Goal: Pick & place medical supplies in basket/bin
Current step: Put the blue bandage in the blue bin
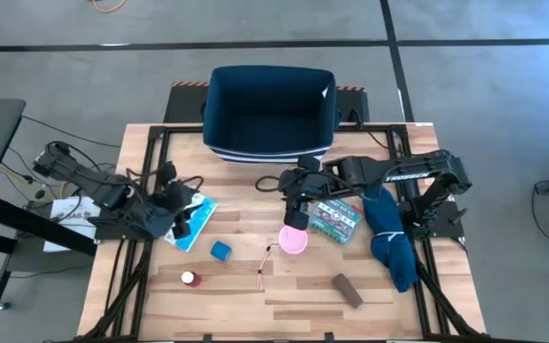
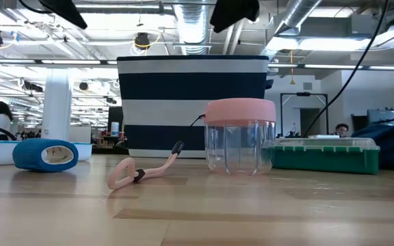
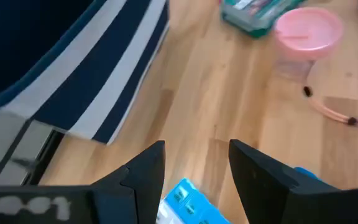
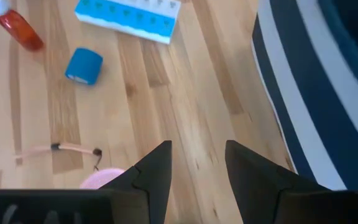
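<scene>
While the low view shows only the tips of both, wrist views show left jaws (image 3: 196, 163) and right jaws (image 4: 197, 163) open.

Light wood table (image 1: 246, 305) with the navy striped bin (image 1: 270, 112) at the far edge. Pill organiser (image 1: 193, 223) left, blue roll (image 1: 220, 251) and red bottle (image 1: 190, 278) nearer the front, pink-lidded cup (image 1: 294, 240) mid-table, green box (image 1: 336, 219), dark-blue cloth (image 1: 392, 238) right, brown bar (image 1: 347, 290) front-right.

One bin (image 1: 270, 110), one pill organiser (image 1: 194, 223), one green box (image 1: 336, 219), one bottle (image 1: 190, 278).
</scene>
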Motion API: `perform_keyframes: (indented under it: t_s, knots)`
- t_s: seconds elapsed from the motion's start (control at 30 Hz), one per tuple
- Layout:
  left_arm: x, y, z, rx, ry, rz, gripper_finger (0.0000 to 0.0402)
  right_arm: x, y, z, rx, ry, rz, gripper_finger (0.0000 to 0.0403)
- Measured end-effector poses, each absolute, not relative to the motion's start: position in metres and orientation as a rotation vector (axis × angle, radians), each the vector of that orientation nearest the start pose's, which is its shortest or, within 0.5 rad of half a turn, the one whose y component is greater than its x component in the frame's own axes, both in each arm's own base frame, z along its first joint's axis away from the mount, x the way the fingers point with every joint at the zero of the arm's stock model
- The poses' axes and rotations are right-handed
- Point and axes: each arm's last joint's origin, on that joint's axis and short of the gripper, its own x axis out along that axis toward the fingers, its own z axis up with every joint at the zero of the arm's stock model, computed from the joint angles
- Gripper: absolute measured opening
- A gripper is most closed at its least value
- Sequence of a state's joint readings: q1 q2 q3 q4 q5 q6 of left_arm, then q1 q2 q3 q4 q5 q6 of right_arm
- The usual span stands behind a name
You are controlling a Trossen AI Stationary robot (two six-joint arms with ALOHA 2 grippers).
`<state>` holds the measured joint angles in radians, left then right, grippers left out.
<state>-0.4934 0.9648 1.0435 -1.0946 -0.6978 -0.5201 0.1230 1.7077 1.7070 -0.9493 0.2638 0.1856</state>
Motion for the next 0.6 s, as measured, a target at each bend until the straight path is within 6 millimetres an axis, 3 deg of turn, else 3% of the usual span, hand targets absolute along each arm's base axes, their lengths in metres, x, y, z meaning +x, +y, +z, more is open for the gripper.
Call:
perform_keyframes:
  t_s: [0.1,0.3,0.6]
  knots:
    - [0.153,-0.062,0.317,0.11,0.826,0.33,0.0169,0.355,0.036,0.347,-0.011,0.917,-0.215,0.0138]
    - [0.176,-0.081,0.295,0.306,1.058,-0.039,0.0169,0.355,0.036,0.347,-0.012,0.917,-0.216,0.0137]
    - [0.228,-0.103,0.241,0.344,1.265,-0.19,0.017,0.354,0.036,0.346,-0.016,0.935,-0.216,0.0136]
